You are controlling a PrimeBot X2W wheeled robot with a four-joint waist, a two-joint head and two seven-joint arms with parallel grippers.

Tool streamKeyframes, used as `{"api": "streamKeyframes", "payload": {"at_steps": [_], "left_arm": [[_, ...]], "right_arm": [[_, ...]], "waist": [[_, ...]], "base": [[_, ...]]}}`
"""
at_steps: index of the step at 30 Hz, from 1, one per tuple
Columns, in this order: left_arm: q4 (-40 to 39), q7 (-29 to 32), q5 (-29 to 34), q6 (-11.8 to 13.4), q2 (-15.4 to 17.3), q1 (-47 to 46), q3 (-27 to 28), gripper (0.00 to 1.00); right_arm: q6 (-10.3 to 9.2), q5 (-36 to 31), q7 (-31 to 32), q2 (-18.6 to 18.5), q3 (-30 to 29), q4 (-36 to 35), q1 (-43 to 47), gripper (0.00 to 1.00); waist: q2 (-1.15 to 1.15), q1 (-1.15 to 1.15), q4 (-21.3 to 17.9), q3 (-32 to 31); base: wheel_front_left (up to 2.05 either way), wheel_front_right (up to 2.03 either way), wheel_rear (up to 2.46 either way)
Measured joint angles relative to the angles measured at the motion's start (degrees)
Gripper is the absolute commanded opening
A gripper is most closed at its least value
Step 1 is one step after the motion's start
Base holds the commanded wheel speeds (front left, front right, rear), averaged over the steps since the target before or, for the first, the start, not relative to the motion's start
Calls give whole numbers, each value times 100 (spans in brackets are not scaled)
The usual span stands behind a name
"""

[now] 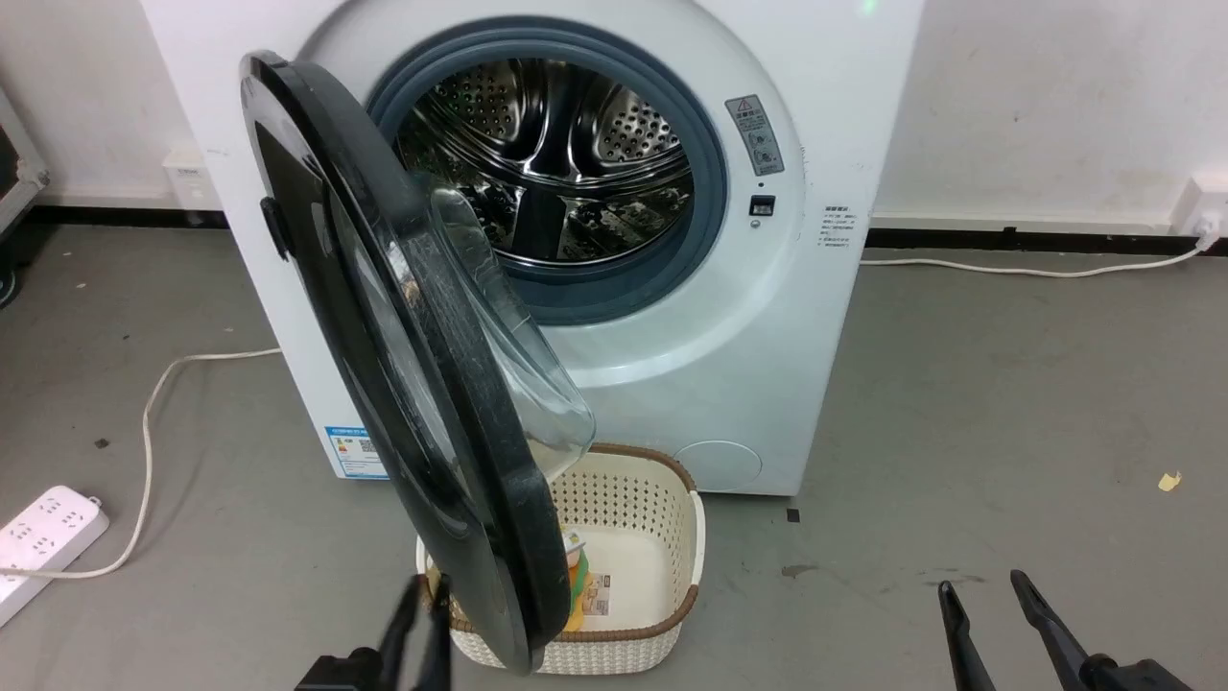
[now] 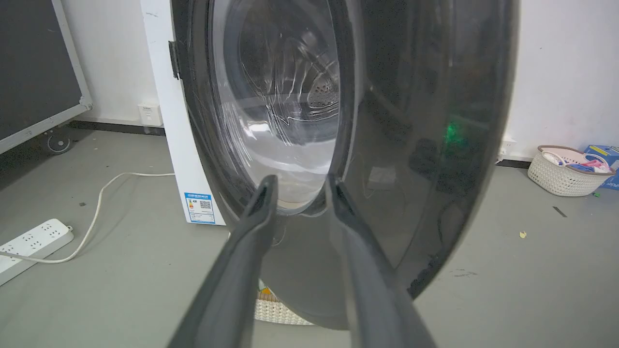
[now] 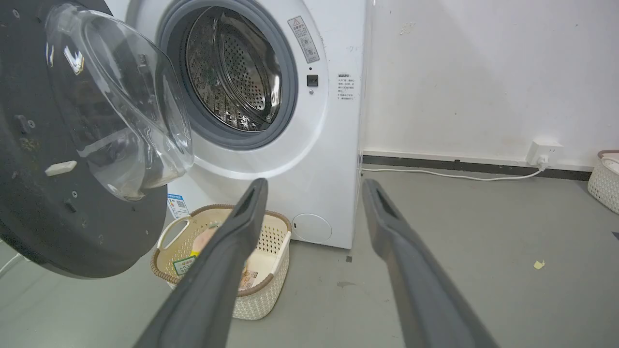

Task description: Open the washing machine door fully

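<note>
Washer door half open, both grippers holding nothing.
The washing machine door [image 1: 413,384] stands swung out from the left of the washing machine [image 1: 748,365], over a basket [image 1: 672,614]. The left gripper [image 1: 427,587], fingers slightly parted, sits just beside the door's near lower rim. The right gripper [image 1: 983,587] is spread open, well apart at the near right.

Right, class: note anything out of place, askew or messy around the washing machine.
Nothing looks damaged. The cream basket sits under the lower edge of the washing machine door, an odd spot. A power strip and its cable trail loose on the left, and a yellow scrap litters the floor.
</note>
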Motion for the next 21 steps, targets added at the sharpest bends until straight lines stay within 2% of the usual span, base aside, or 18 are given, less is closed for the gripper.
{"api": "streamKeyframes", "payload": {"at_steps": [7, 10, 11, 12, 13, 14, 16, 18, 21], "left_arm": [[-200, 0, -32, -48, 0, -1, 110, 0], [-552, 1, -205, 47, -4, -23, 292, 0], [-996, 0, -459, 179, -3, -82, 512, 0], [-996, 0, -459, 179, -3, -82, 512, 0], [-1563, -1, -530, 271, 2, -218, 703, 0], [-1563, -1, -530, 271, 2, -218, 703, 0], [-2131, -5, -508, 314, 8, -419, 781, 0], [-2847, -7, -336, 332, 3, -745, 710, 0], [-3126, -8, -190, 321, 5, -922, 522, 0]], "right_arm": [[0, 20, 0, 12, 49, 41, -1, 100], [0, 42, 0, 15, 49, 63, -2, 100], [0, 43, 0, 16, 69, 67, -3, 100], [0, 43, 0, 16, 69, 67, -3, 100], [0, 43, 0, 20, 87, 68, -4, 100], [0, 43, 0, 20, 87, 68, -4, 100], [0, 49, 0, 24, 91, 73, -7, 100], [0, 49, 0, 26, 111, 96, -8, 100], [0, 49, 0, 26, 131, 120, -10, 100]], "waist": [[0, 0, 34, 0], [0, 1, 38, -3], [0, 0, 30, -9], [0, 0, 30, -9], [0, 0, 11, -8], [0, 0, 11, -8], [0, 1, -12, -11], [0, 0, -50, -25], [0, 0, -76, -41]], "base": [[0, 0, 0], [0, 0, 0], [0, 0, 0], [0, 0, 0], [0, 0, 0], [0, 0, 0], [0, 0, 0], [0, 0, 0], [0, 0, 0]]}}
